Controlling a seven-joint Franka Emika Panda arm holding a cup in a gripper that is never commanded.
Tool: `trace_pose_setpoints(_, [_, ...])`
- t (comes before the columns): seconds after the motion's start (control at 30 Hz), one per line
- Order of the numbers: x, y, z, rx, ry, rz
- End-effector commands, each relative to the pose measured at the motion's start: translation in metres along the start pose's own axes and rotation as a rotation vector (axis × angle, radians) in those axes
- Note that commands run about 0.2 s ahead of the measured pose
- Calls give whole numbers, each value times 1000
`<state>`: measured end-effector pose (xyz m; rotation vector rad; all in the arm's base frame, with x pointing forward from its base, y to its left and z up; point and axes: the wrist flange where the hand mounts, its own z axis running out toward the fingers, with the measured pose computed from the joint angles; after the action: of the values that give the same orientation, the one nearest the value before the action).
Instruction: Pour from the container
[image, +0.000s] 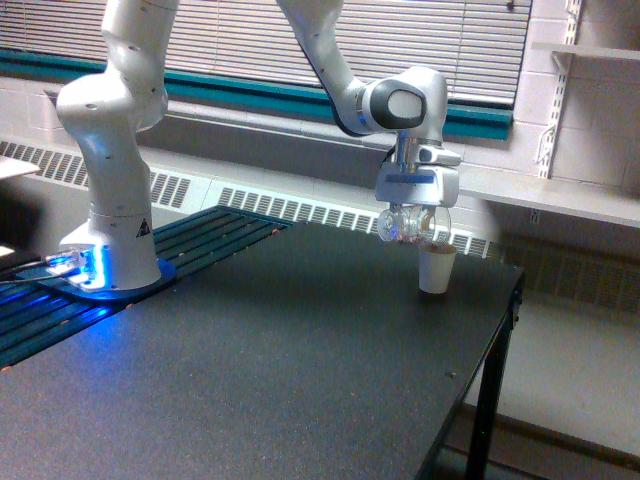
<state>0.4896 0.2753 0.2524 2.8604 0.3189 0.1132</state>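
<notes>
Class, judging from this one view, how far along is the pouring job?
Done: the gripper has the clear container gripped and positioned just above the white paper cup on the table. In hand: tipping over its rim. Left: emptying it fully; the container looks all but empty, and no stream can be made out.

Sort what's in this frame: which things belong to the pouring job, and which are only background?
Part of the job:
- clear container, tipped on its side
- gripper holding it
- white paper cup just below

Background:
- black table
- wall shelf
- window blinds
</notes>
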Motion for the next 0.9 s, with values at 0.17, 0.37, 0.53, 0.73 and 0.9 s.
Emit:
trace_pose_setpoints(0.17, [3,-4,-5,-26,0,-24])
trace_pose_setpoints(0.37, [5,-4,-7,-39,-4,-32])
trace_pose_setpoints(0.53, [7,-4,-10,-52,-3,-42])
trace_pose_setpoints(0.73, [8,-6,-10,-60,-8,-47])
trace_pose_setpoints(0.9, [9,-7,-10,-69,-12,-53])
